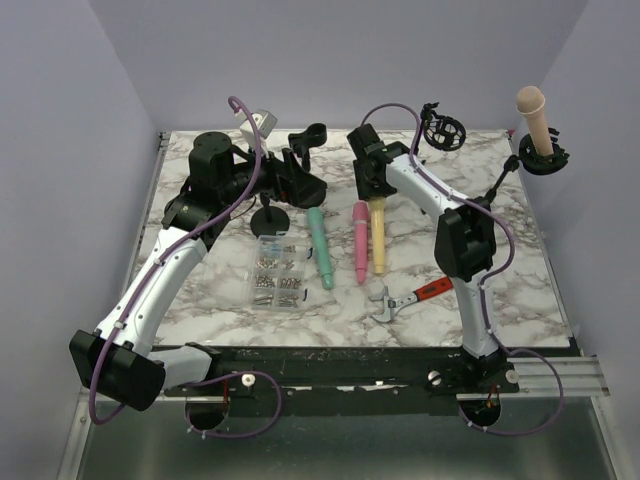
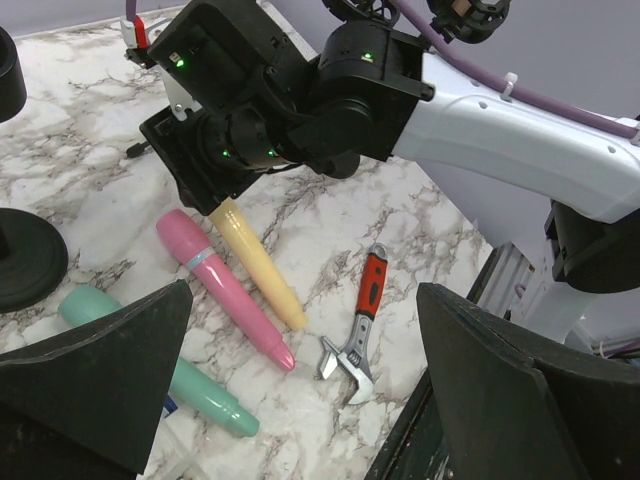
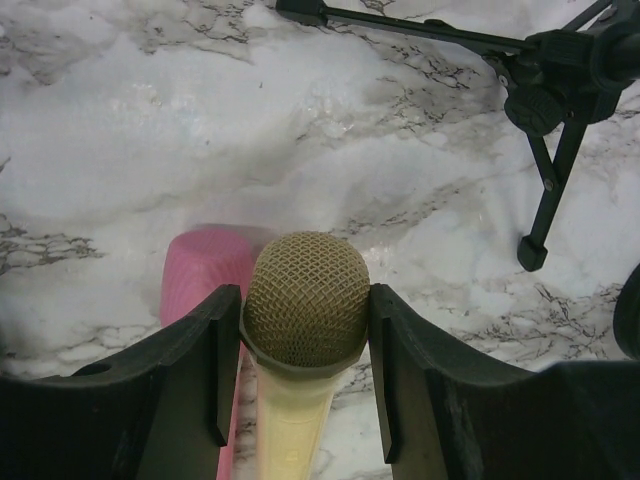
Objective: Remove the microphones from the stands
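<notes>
Microphone [image 2: 260, 262] in yellow is held at its mesh head by the narrow right gripper [image 3: 305, 310], beside the pink microphone [image 2: 225, 285], maybe touching the table [image 1: 500, 290]. It should be laid flat, then let go slowly. Left gripper [image 2: 305, 330] is spread wide, empty.

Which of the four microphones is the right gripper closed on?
The yellow microphone: the right gripper clamps its mesh head. The pink microphone and teal microphone lie free beside it; the beige microphone stands in a holder.

White arm links [image 1: 160, 285], black joints [image 1: 465, 240], purple cables [image 1: 245, 125].
</notes>
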`<action>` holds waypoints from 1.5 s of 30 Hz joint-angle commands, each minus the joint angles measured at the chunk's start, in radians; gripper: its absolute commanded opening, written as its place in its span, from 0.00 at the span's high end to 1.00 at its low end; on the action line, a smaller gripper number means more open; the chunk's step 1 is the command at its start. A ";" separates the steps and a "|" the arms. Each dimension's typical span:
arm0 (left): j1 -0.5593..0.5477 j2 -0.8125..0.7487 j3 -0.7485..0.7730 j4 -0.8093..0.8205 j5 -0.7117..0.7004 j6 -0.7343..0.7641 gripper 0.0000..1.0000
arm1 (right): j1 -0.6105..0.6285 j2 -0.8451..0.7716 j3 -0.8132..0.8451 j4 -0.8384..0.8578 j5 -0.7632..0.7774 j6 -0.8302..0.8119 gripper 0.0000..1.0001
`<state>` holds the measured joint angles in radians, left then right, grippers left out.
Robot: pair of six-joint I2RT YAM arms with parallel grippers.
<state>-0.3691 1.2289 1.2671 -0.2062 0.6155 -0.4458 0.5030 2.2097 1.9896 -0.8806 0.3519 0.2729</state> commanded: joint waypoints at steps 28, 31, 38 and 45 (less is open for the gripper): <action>-0.011 -0.009 -0.008 0.019 0.023 0.002 0.02 | -0.008 0.094 -0.009 0.134 -0.277 0.111 0.79; -0.013 -0.008 -0.009 0.019 0.023 0.001 0.01 | -0.008 0.081 -0.016 0.137 -0.278 0.107 0.71; -0.014 -0.009 -0.009 0.023 0.027 -0.002 0.01 | -0.008 0.054 -0.027 0.138 -0.290 0.097 0.50; -0.015 -0.008 -0.011 0.025 0.032 -0.005 0.01 | -0.008 0.006 -0.059 0.152 -0.256 0.085 0.30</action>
<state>-0.3775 1.2289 1.2667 -0.2039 0.6182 -0.4465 0.4938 2.2848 1.9522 -0.7498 0.0841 0.3653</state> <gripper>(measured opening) 0.980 0.673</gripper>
